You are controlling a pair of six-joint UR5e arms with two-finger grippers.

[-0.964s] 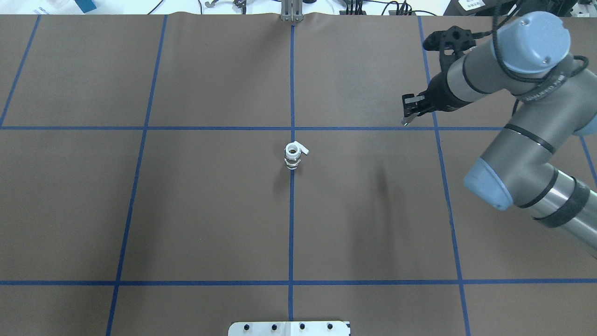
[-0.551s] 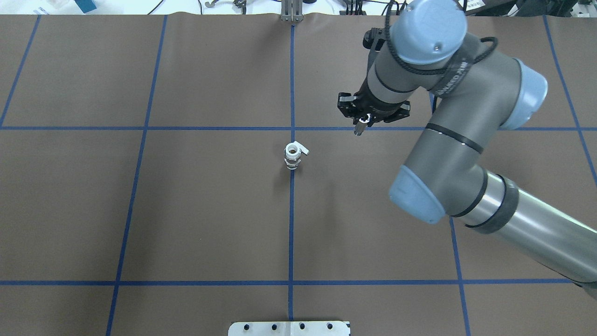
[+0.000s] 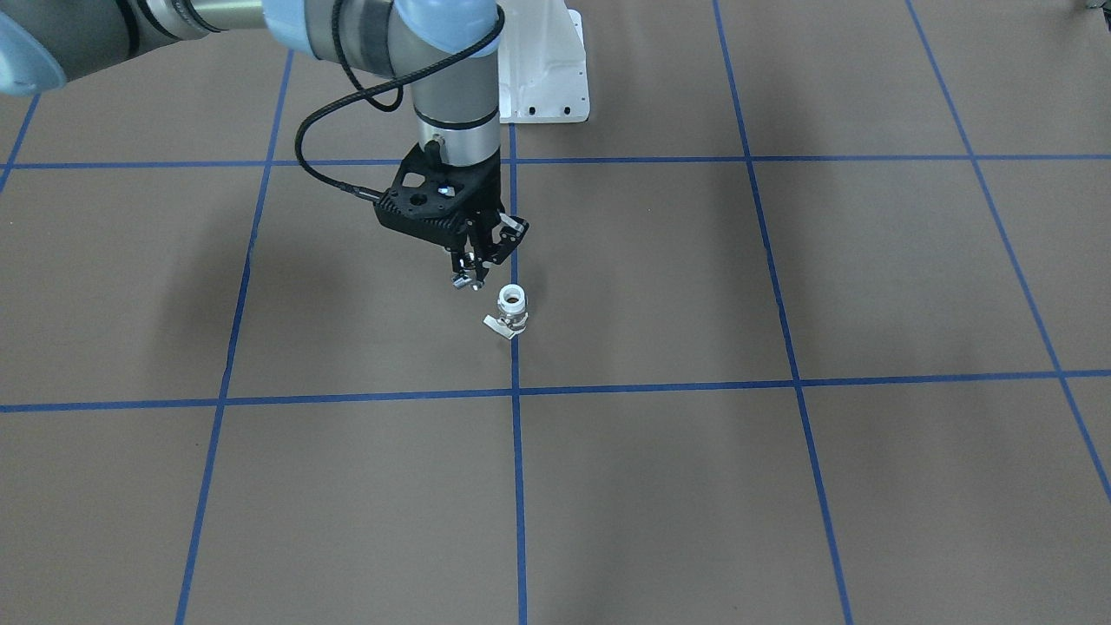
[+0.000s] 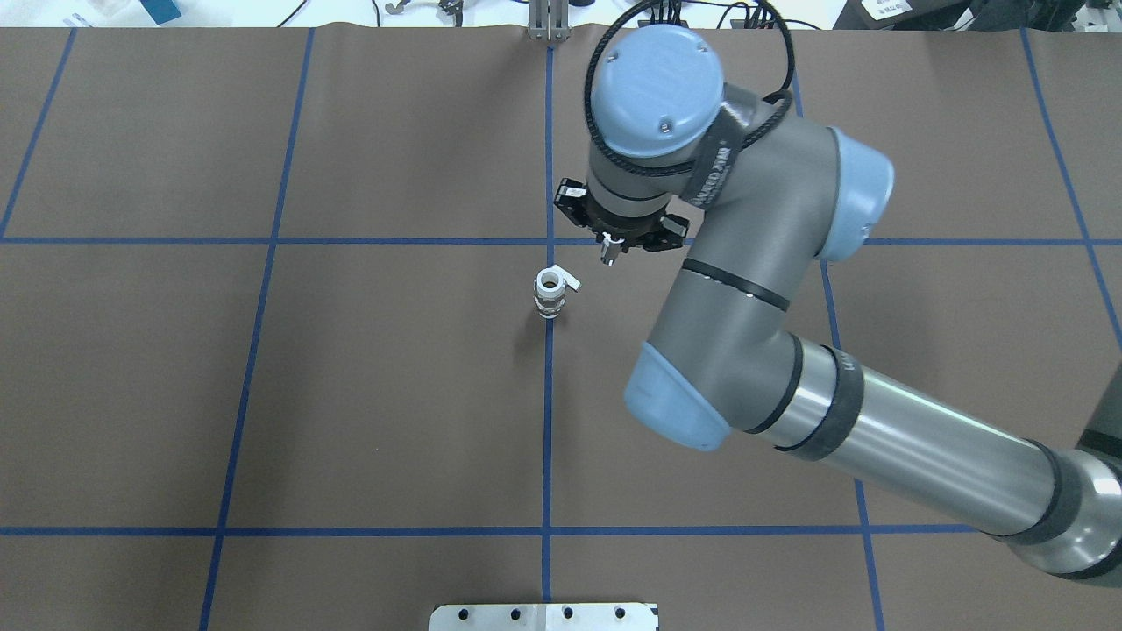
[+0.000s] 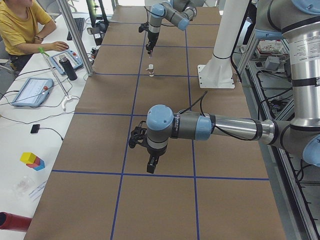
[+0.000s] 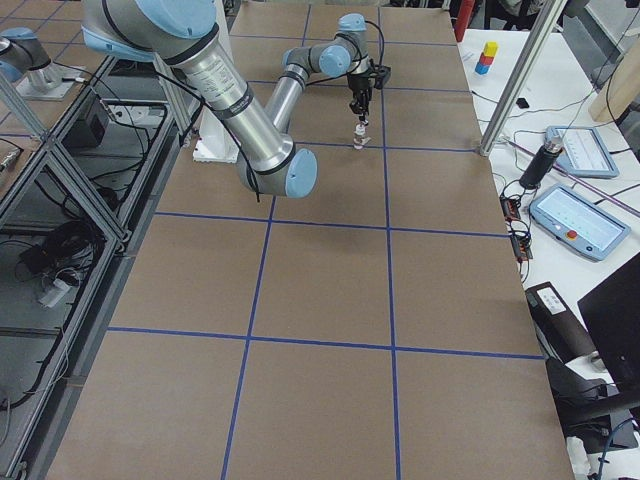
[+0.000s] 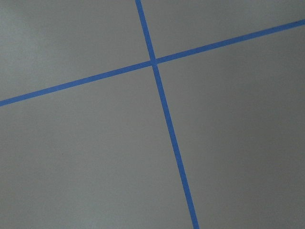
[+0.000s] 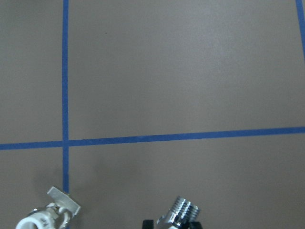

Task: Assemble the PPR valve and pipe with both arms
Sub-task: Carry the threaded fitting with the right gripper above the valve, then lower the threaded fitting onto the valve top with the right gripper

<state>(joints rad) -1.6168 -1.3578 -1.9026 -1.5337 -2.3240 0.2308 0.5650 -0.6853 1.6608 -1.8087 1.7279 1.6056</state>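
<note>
The PPR valve [image 4: 550, 293] stands upright on the brown table where the blue centre line runs, its white handle pointing right in the overhead view. It also shows in the front view [image 3: 510, 311] and the right wrist view [image 8: 45, 218]. My right gripper [image 4: 611, 252] is shut on the pipe [image 8: 182, 213], a small silver threaded fitting. It hovers just right of and behind the valve, apart from it [image 3: 470, 278]. My left gripper [image 5: 151, 164] shows only in the exterior left view, over the table far from the valve; I cannot tell if it is open.
The white pedestal base [image 3: 542, 74] stands at the robot's side of the table. Blue tape lines [image 7: 164, 112] grid the brown mat. An operator [image 5: 20, 27], tablets and a bottle [image 5: 67, 67] sit on a side bench.
My right arm has swung left from the table's right side to just beside the valve, carrying the pipe. The valve has not moved.
</note>
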